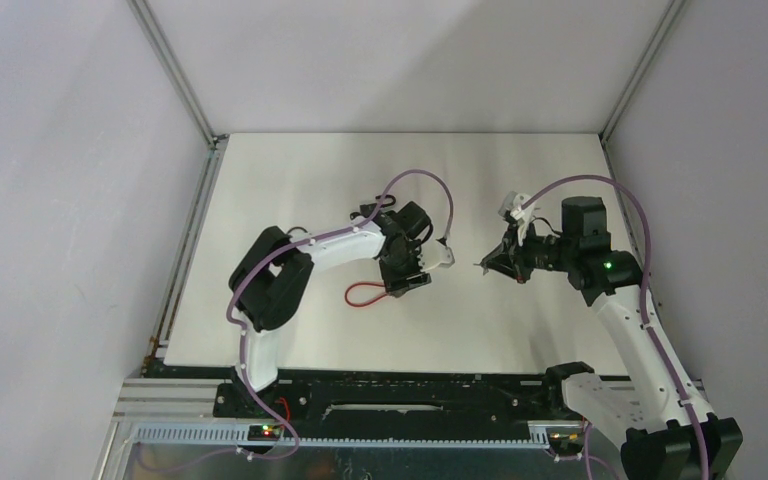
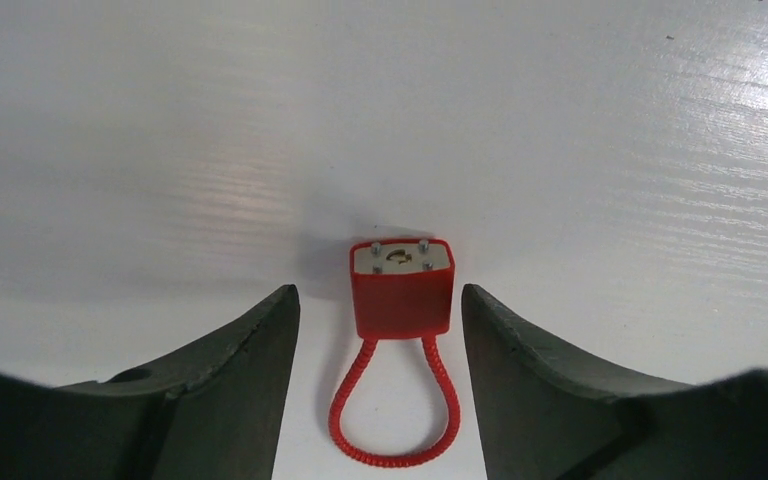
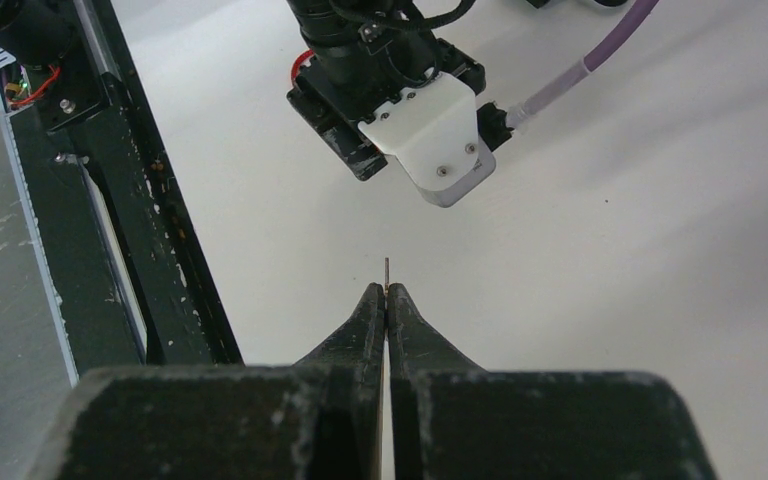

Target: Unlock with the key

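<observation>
A red padlock (image 2: 401, 300) with a red coiled cable loop (image 2: 395, 455) lies on the white table. Its pale keyhole face (image 2: 400, 258) points up, in view of the left wrist camera. My left gripper (image 2: 378, 292) is open, one finger on each side of the lock body, with a gap on both sides. In the top view the left gripper (image 1: 407, 275) sits over the lock, and only the red loop (image 1: 362, 295) shows. My right gripper (image 3: 387, 290) is shut on the key (image 3: 387, 268), whose thin blade sticks out past the fingertips. The right gripper (image 1: 490, 265) hovers to the right of the left one, pointing at it.
The left arm's wrist with its white camera mount (image 3: 435, 140) fills the top of the right wrist view. A black frame rail (image 3: 150, 250) runs along the table's near edge. Grey walls with aluminium posts (image 1: 175, 70) enclose the table on three sides.
</observation>
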Controlling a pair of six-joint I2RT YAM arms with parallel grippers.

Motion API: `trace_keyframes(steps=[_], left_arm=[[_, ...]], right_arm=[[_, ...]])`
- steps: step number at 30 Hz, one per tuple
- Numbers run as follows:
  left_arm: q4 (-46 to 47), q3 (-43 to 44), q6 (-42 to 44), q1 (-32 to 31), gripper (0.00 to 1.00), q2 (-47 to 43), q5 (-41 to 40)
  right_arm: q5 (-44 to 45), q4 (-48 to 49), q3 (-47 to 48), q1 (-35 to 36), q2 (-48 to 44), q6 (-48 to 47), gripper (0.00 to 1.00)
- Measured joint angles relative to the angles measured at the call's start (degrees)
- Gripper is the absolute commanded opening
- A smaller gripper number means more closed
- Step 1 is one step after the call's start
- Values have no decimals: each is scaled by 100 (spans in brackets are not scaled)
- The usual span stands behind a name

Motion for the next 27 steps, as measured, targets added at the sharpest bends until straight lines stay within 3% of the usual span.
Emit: trace_keyframes(steps=[8, 15, 18, 20, 27], left_arm=[[417, -396, -11, 66, 54, -61, 160], [651, -496, -55, 166, 22, -120, 273], [785, -754, -57, 186, 14, -317, 380], [776, -920, -57, 197, 2, -549, 514], [518, -857, -4, 175, 0, -2133, 1423]], right_arm=[[-26, 2, -11, -37, -2, 42, 0], [-66, 4, -11, -55, -4, 66, 0], [-90, 22, -11, -76, -4, 107, 0], [-122, 63, -11, -94, -4, 157, 0], [-385, -17, 109, -111, 76, 275, 0]])
